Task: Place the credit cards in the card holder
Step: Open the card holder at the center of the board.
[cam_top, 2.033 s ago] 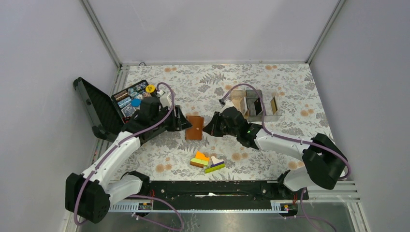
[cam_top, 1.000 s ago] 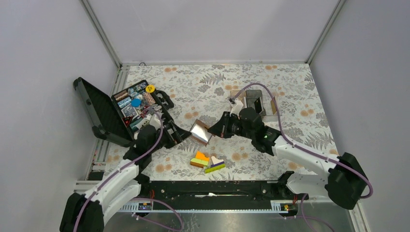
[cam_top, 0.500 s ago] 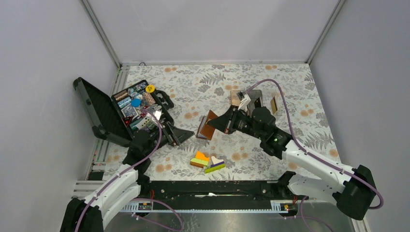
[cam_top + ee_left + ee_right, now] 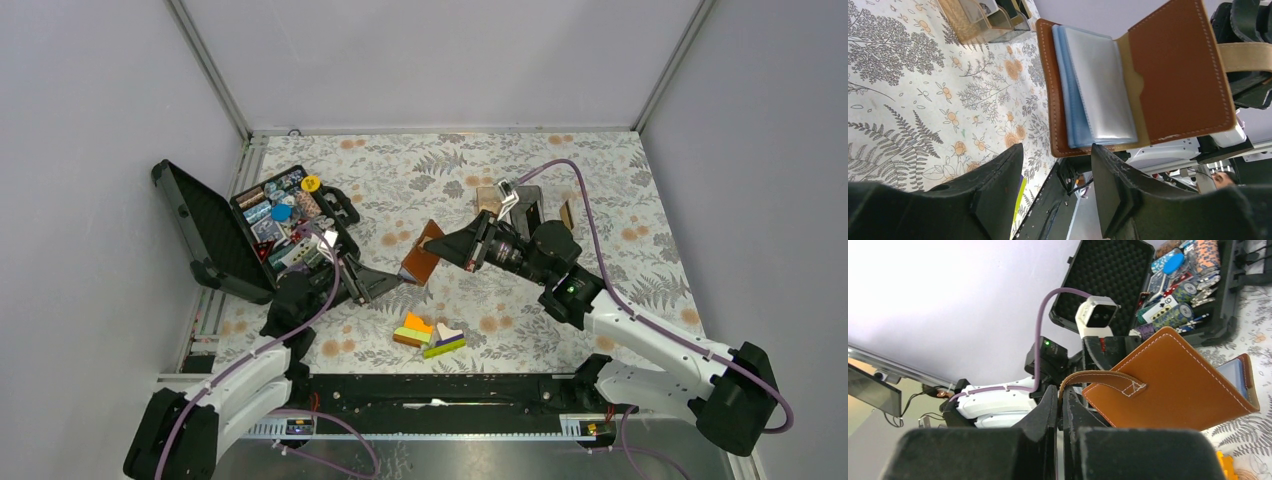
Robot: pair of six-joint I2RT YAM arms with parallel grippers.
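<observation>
Brown card holder [image 4: 1178,75], clear sleeves [image 4: 1098,95] inside, hangs by its tab [image 4: 1103,380] clamped in right fingers [image 4: 1045,407]; left fingers [image 4: 998,185] apart.

Floral table [image 4: 420,170] bears blocks [image 4: 428,335], case [image 4: 270,222], compartment boxes [image 4: 528,205].

Robot lab cell, grey panel walls [image 4: 90,120], aluminium frame [image 4: 208,68] (monitor [image 4: 875,390] beyond)

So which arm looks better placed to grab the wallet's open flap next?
Left, probably. The right gripper is busy: shut on the snap tab of the card holder, holding it up. The left gripper is empty, jaws apart, pointing straight at the holder's open edge.
</observation>
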